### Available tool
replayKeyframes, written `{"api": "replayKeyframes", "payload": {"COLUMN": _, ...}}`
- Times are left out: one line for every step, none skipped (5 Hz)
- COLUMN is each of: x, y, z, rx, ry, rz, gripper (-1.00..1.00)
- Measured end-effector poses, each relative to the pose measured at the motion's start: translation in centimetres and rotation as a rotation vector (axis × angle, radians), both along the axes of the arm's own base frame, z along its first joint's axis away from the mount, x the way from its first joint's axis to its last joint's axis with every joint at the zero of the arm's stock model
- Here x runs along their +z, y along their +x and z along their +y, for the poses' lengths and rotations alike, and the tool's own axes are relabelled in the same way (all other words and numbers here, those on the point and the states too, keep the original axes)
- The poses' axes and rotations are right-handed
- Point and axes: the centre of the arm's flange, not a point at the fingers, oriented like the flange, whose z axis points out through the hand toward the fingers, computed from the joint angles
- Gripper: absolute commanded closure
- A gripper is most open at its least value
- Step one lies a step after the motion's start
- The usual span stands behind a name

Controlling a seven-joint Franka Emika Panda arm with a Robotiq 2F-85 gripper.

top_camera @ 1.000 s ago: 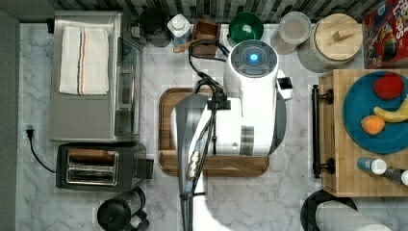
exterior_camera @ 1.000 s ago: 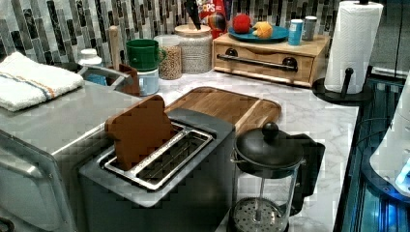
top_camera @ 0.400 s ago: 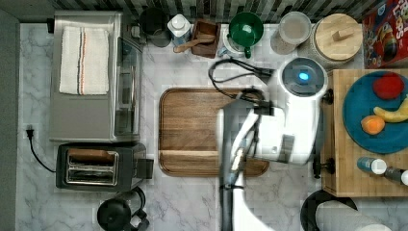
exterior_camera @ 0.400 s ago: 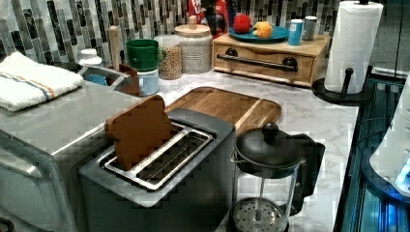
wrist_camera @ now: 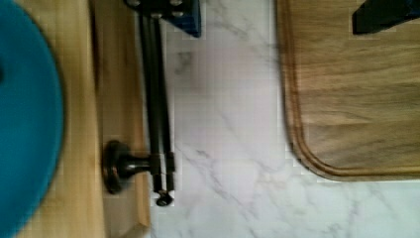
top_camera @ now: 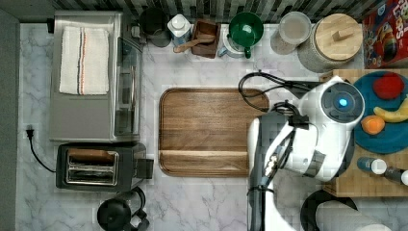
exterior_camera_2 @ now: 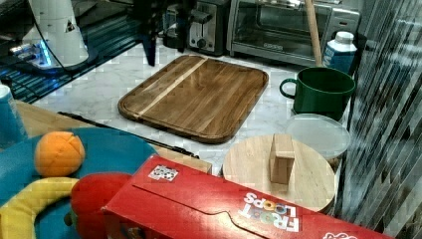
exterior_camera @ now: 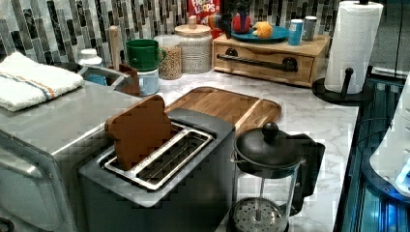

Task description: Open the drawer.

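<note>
While the white arm (top_camera: 308, 139) leans across the top view's right side, its body covers the front edge of the light wood drawer (top_camera: 370, 180), which sits on the marble counter (top_camera: 202, 202) beside the walnut tray (top_camera: 207, 130). A blue plate (top_camera: 389, 134) with an orange (top_camera: 373, 124), a banana and a red fruit rests on top of the drawer box.

In the left view the drawer (exterior_camera: 266, 60) stands at the far end of the counter, shut flush, its black bar handle (exterior_camera: 256, 63) running across the front, with a paper towel roll (exterior_camera: 355, 43) just beside it and a French press (exterior_camera: 266, 179) and toaster (exterior_camera: 159, 169) up close.

In the right view the tray (exterior_camera_2: 196, 94) lies mid-counter, a green mug (exterior_camera_2: 321, 92) near it, and a cereal box (exterior_camera_2: 224, 209) in the foreground.

In the wrist view the handle (wrist_camera: 156, 99) passes close by one dark finger (wrist_camera: 166, 7) of the end effector (wrist_camera: 267, 12); the other finger hangs over the tray, so the jaws stand wide apart, gripping nothing.
</note>
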Motion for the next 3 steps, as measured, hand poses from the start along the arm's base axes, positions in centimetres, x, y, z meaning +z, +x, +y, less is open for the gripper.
{"api": "replayKeyframes", "payload": {"x": -1.4, "y": -1.1, "z": -1.6, "rx": -0.016, "ry": 0.001, "rz": 0.039, "gripper": -1.00}}
{"api": "replayKeyframes", "payload": {"x": -2.2, "y": -1.1, "z": -2.3, "rx": 0.011, "ry": 0.000, "rz": 0.035, "gripper": -1.00}}
{"api": "replayKeyframes", "payload": {"x": -2.1, "y": -0.2, "z": -2.6, "rx": 0.070, "ry": -0.027, "rz": -0.026, "gripper": -1.00}}
